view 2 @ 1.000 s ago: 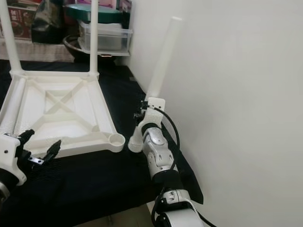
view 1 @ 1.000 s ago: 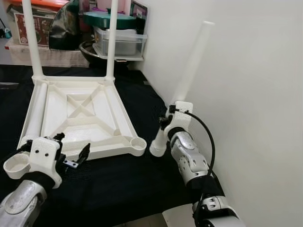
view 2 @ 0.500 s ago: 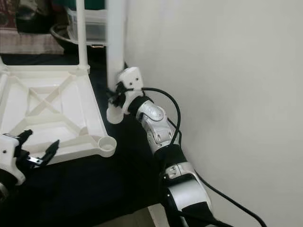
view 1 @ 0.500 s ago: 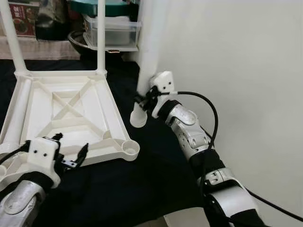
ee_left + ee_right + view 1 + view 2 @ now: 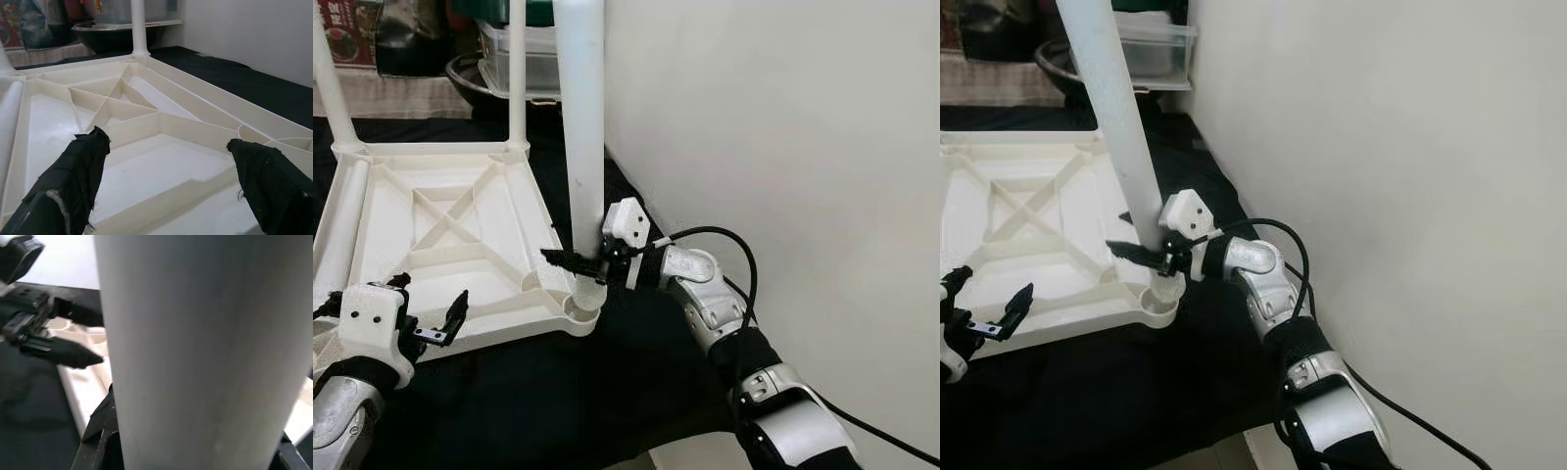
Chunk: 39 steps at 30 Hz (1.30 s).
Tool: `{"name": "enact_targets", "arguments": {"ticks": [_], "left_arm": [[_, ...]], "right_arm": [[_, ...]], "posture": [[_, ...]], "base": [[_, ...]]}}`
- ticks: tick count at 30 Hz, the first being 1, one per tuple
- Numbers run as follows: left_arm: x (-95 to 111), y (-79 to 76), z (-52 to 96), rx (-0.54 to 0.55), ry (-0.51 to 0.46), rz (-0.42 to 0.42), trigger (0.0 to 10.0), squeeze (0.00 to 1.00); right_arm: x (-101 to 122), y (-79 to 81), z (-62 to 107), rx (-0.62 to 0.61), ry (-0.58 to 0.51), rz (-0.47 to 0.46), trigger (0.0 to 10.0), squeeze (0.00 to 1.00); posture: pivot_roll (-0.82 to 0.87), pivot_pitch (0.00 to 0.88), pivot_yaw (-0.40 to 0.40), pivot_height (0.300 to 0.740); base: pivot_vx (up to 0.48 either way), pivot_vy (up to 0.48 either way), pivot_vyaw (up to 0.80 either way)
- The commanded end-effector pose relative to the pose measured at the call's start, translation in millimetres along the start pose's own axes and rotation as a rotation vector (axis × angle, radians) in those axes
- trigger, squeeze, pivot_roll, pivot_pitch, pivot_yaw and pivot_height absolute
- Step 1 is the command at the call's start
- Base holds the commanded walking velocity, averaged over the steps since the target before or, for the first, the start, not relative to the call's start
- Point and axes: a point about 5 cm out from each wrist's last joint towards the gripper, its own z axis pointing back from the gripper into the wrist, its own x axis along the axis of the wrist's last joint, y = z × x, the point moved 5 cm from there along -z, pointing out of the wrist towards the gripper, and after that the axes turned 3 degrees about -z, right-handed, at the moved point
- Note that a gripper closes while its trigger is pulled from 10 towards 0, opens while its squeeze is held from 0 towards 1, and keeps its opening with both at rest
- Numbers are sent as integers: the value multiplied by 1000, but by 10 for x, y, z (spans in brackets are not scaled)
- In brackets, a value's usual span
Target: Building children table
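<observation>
Right gripper (image 5: 590,262) clamps the light, stiff, likely slippery table leg (image 5: 581,127) low, over the tabletop (image 5: 450,235) corner socket; left gripper (image 5: 429,315) gapes.

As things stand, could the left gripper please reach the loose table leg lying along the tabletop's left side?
Probably yes: the left gripper is open at the upturned tabletop's near edge, and the lying leg is close beside it with nothing between.

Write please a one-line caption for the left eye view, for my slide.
Right gripper holds a white table leg upright over the near corner socket of the upturned tabletop; left gripper hovers open.
</observation>
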Motion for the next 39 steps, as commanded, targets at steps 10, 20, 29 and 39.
{"name": "enact_targets", "arguments": {"ticks": [10,20,29,39], "left_arm": [[-12,-3,33,-1,11,-14,10000,0],[-6,-7,148,7,27,-11,10000,0],[-38,-45,245,4,49,-4,10000,0],[-41,-72,287,-13,67,25,10000,0]], "right_arm": [[-178,161,44,137,50,-70,0,0],[-332,218,-129,201,124,-116,0,0],[-436,195,-55,195,173,-107,0,0],[-222,414,-29,410,-10,-365,0,0]], "posture": [[289,0,-209,740],[316,0,-232,740],[313,0,-232,740],[301,0,-219,740]], "base": [[0,0,0],[0,0,0],[0,0,0],[0,0,0]]}}
